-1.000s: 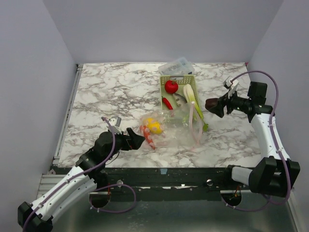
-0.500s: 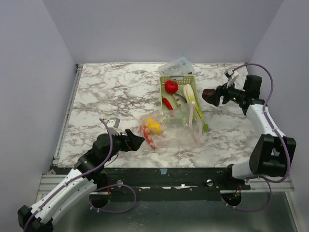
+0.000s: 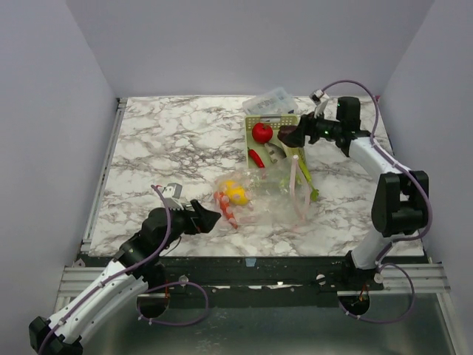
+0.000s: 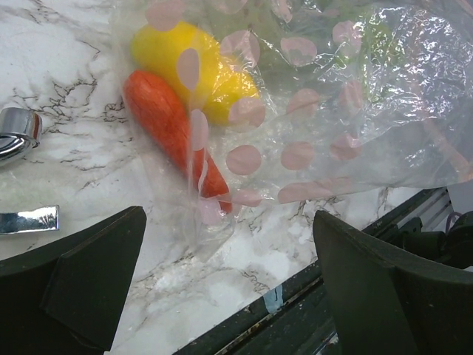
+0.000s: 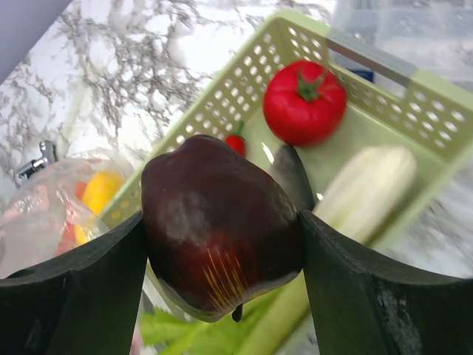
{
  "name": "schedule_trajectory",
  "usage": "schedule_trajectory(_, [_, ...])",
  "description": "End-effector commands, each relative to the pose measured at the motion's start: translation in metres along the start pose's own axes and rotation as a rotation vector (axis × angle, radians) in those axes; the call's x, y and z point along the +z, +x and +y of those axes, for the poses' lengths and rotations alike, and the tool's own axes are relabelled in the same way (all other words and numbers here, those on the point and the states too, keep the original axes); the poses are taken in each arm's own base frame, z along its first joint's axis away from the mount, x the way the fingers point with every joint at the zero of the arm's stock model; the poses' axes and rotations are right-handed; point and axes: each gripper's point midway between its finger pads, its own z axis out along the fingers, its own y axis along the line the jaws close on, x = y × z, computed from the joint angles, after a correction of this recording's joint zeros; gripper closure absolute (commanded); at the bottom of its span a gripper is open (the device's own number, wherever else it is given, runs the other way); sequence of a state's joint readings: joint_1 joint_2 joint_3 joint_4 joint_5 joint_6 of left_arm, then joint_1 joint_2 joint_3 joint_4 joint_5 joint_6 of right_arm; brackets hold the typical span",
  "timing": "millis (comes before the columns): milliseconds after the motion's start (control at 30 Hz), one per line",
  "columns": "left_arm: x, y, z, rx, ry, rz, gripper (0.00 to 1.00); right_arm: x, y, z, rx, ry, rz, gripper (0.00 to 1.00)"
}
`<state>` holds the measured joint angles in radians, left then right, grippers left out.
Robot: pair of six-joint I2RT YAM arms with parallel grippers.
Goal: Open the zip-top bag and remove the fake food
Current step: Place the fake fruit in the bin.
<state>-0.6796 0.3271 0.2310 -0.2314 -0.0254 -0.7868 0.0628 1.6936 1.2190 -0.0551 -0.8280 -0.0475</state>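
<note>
Nearest, left gripper (image 3: 210,217) spread wide and empty, low at the near-left end of the zip-top bag (image 3: 277,194). Bag lies on the marble table (image 3: 170,140), lemon (image 3: 236,194) and carrot (image 3: 225,208) inside. Beyond, right gripper (image 3: 290,135) clamps the dark purple beet (image 5: 222,229) over the green basket (image 3: 250,123), which holds red fruit (image 3: 261,132), chili (image 3: 256,157) and leek (image 3: 293,145).

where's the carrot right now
The carrot lies, in the top view, near the table's front edge, left of centre, inside the left end of the zip-top bag, right beside the yellow lemon and just ahead of the open left gripper.
</note>
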Motion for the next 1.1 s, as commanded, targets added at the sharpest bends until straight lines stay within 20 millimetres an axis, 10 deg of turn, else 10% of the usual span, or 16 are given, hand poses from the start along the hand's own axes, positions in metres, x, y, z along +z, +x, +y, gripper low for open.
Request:
schedule_trajectory(0, [0.000, 0.002, -0.001, -0.016, 0.009, 0.006, 0.01, 0.035, -0.001, 0.015, 0.013, -0.014, 0.058, 0.51])
schedule_trajectory(333, [-0.001, 0.003, -0.001, -0.010, 0.010, 0.013, 0.01, 0.086, 0.032, 0.038, -0.022, -0.038, 0.219, 0.48])
schedule_trajectory(1067, [-0.004, 0.005, 0.000, -0.033, 0.013, 0.012, 0.01, 0.121, 0.050, 0.027, -0.013, 0.019, 0.313, 0.25])
